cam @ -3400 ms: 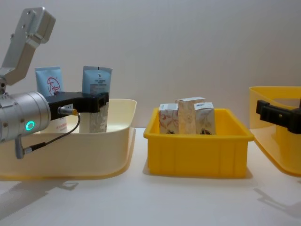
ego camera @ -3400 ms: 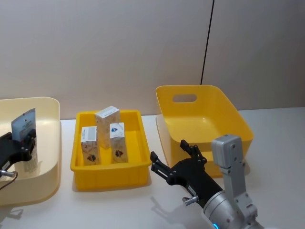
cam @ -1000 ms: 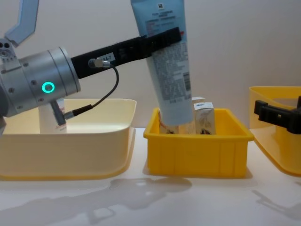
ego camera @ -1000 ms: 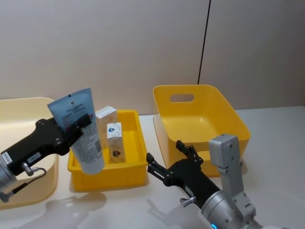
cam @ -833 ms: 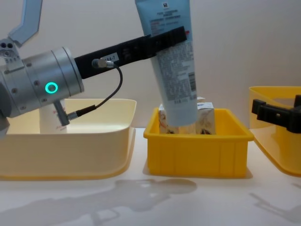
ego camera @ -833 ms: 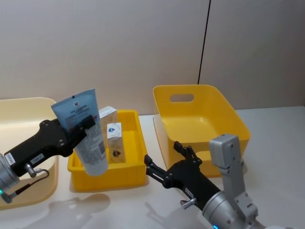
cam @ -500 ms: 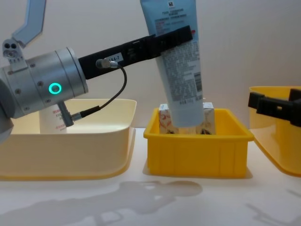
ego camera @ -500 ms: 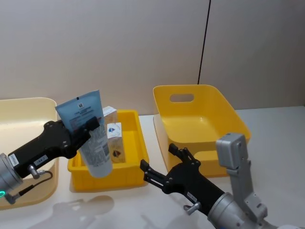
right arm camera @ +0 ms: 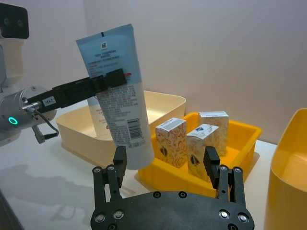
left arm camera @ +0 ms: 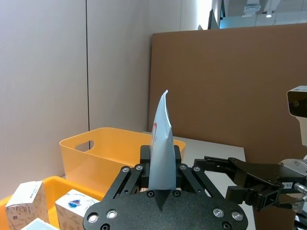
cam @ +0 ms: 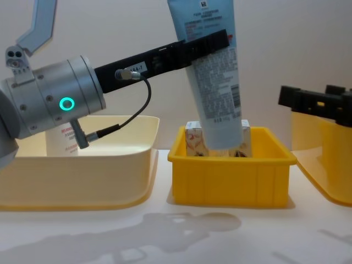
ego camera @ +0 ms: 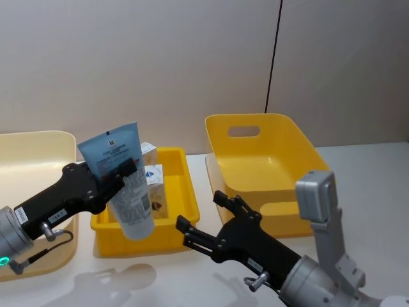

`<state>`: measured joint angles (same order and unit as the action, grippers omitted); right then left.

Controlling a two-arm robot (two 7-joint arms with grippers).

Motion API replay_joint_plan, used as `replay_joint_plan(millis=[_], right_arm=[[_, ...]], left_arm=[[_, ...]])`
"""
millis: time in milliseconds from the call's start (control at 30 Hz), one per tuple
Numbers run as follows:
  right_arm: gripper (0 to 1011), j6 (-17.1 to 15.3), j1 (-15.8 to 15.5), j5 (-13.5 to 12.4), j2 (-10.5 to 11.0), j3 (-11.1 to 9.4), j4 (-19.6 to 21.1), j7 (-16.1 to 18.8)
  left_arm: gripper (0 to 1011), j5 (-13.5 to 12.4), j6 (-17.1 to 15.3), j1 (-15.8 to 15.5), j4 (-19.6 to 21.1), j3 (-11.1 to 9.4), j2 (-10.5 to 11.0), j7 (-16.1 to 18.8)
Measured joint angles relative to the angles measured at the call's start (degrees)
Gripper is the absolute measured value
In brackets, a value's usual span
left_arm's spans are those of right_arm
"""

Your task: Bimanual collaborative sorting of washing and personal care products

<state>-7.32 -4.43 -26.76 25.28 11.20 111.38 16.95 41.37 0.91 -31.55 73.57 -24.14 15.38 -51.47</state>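
L gripper (ego camera: 120, 171), jaws clamped on blue tube (ego camera: 133, 204), holds it crimp-end up over yellow tray (ego camera: 190, 192) w/ cartons (ego camera: 155, 174). R gripper (ego camera: 199, 212), jaws spread, at tube's 4 o'clock: shd grip below L's jaws before L releases.

A pale blue tube (ego camera: 124, 185) with dark print and a barcode hangs above the yellow tray (ego camera: 172, 238), pinched in its upper half by the left claw (ego camera: 120, 169). Its flat crimped end points up and its rounded end points down toward the tray, and it leans slightly. 3 pale cartons (right arm camera: 200, 146) with orange-brown print stand upright and close together inside the tray, 2 side by side at the robot's side of it and 1 behind them. From the chest, the tube's lower end covers the middle carton. A second tube (cam: 61, 144), white with red print where it shows, stands in the cream bin (cam: 82, 176) just left of the tray.
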Motion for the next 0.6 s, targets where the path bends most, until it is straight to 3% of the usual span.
replay_joint_plan(millis=[400, 600], right_arm=[[1001, -1.58, 4.72, 3.00, -1.73, 3.93, -2.41, -1.09], [1001, -2.27, 8.74, 4.71, -3.42, 6.65, -5.60, -0.78]], left_arm=[[239, 0.07, -0.01, 0.00, 0.00, -0.07, -0.05, -0.10], [239, 0.09, -0.01, 0.00, 0.00, -0.10, -0.07, -0.15]])
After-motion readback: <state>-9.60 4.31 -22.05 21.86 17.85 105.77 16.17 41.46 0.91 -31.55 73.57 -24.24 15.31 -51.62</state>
